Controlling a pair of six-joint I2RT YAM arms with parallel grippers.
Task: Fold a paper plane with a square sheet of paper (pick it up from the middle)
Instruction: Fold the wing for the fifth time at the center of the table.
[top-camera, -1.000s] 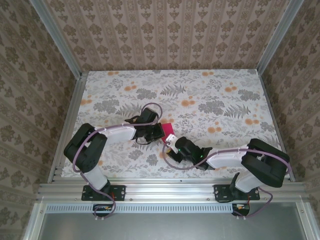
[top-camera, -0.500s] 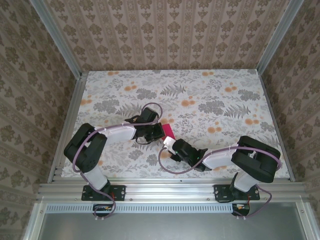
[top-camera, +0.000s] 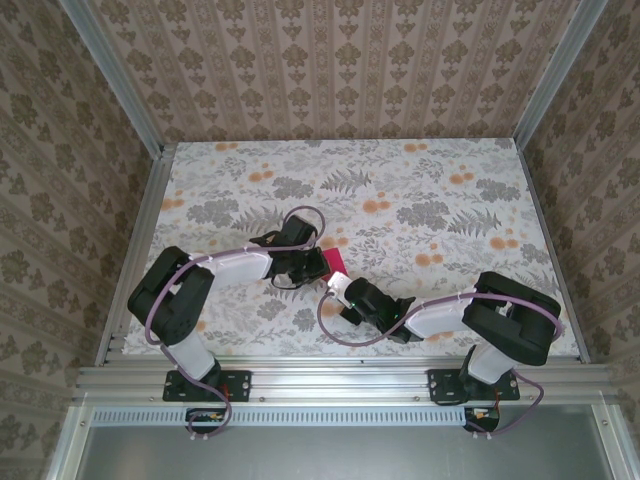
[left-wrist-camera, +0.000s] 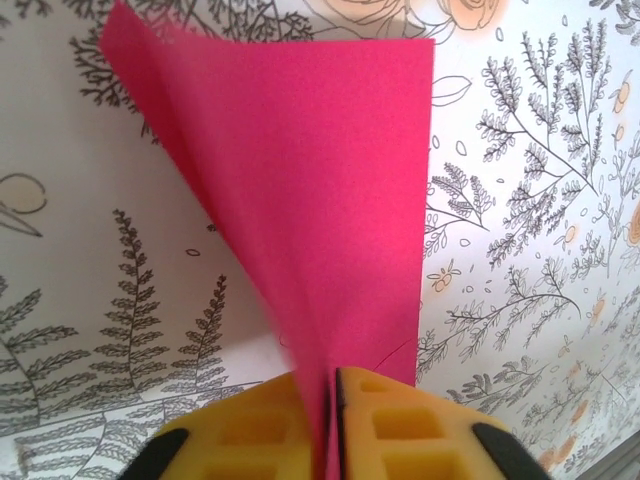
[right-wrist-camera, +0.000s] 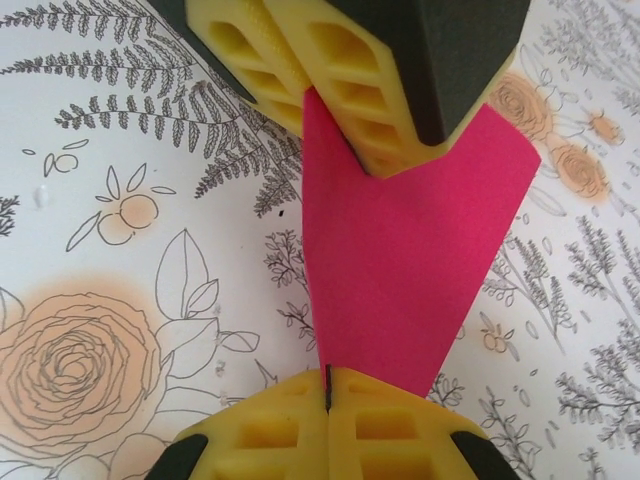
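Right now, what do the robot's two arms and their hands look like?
The left arm and the right arm are black with white sections. A thin purple cable runs along each arm. The left hand and the right hand each have two blocky yellow fingers with rectangular hollows moulded in and black outer corners.

Two slim robot arms, the left arm (top-camera: 240, 266) and right arm (top-camera: 445, 318), have rounded black joints and white link shells, each trailed by a looping purple cable (top-camera: 150, 325). The left gripper (left-wrist-camera: 328, 385) and right gripper (right-wrist-camera: 328, 375) carry blocky yellow fingers (left-wrist-camera: 240, 430) moulded with rectangular pockets.
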